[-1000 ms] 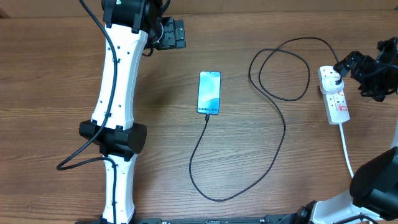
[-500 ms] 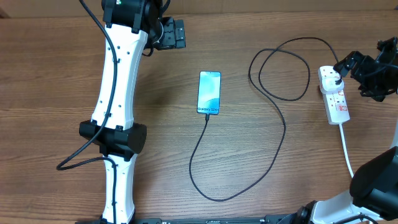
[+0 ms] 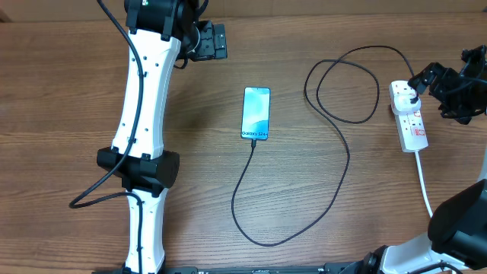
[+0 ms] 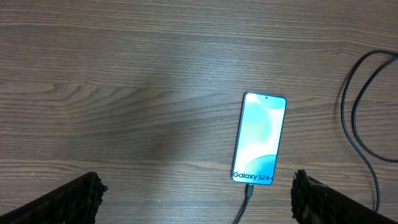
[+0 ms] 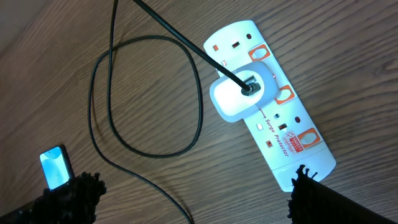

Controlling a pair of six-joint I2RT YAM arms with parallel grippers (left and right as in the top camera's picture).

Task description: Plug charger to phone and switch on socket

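Observation:
The phone [image 3: 256,113] lies flat mid-table with its light blue screen lit; it also shows in the left wrist view [image 4: 260,138] and small in the right wrist view [image 5: 54,167]. The black charger cable [image 3: 341,144] has its tip in the phone's near end and loops right to a white adapter [image 5: 241,91] seated in the white socket strip [image 3: 409,116]. My left gripper [image 3: 216,41] is open, raised at the back left, away from the phone. My right gripper [image 3: 447,90] is open and empty, hovering just right of the socket strip [image 5: 273,127].
The strip's thick white cord [image 3: 424,186] runs toward the table's front right. The left arm's white links [image 3: 141,114] stretch over the table's left side. The table is brown wood grain.

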